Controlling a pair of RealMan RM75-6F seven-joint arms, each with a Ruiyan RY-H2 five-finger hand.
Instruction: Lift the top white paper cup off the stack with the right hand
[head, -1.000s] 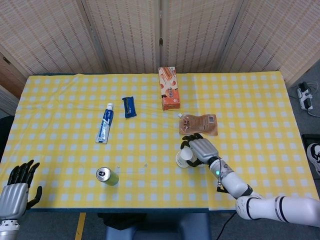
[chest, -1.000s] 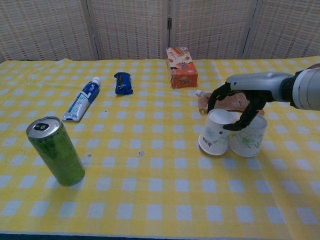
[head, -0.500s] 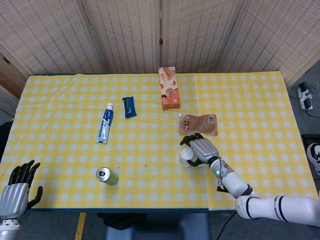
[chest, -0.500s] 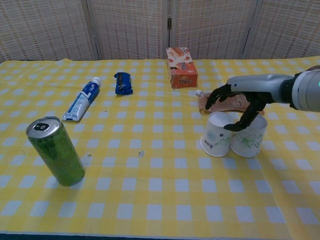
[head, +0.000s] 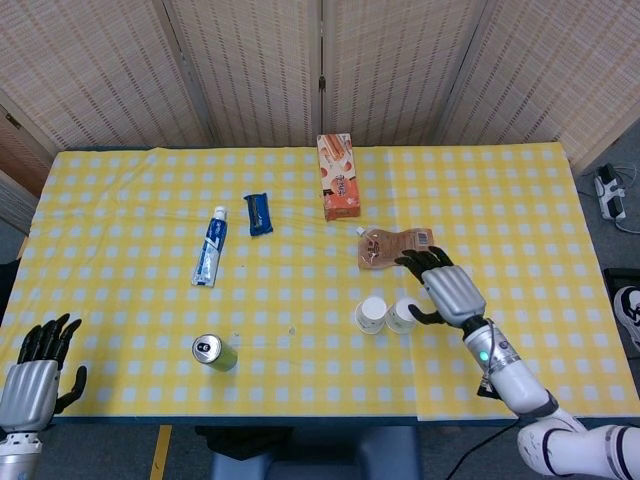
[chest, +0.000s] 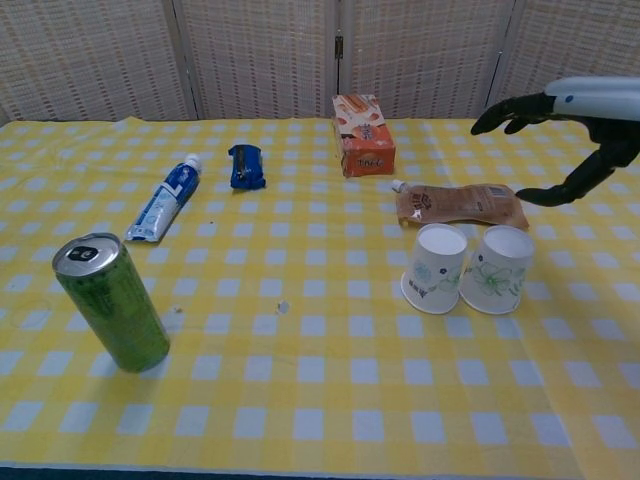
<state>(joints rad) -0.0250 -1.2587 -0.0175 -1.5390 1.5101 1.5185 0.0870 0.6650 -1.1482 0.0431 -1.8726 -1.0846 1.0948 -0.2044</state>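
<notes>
Fingers: on my right hand (chest: 580, 135) I see the fingers spread apart, holding nothing, raised clear to the right of the cups; my left hand (head: 35, 365) rests open at the table (head: 120, 300) edge.
Task cups: two white paper cups (chest: 434, 267) (chest: 497, 268) stand side by side, touching, upside down, not stacked.
Step advice: I judge the separation done; if I re-grip, I would close from above on one base only.
Count: two cups, one can (chest: 110, 302), one tube (chest: 163, 211), one blue wrapper (chest: 245, 166), one orange box (chest: 362, 134), one brown pouch (chest: 458, 204).
</notes>
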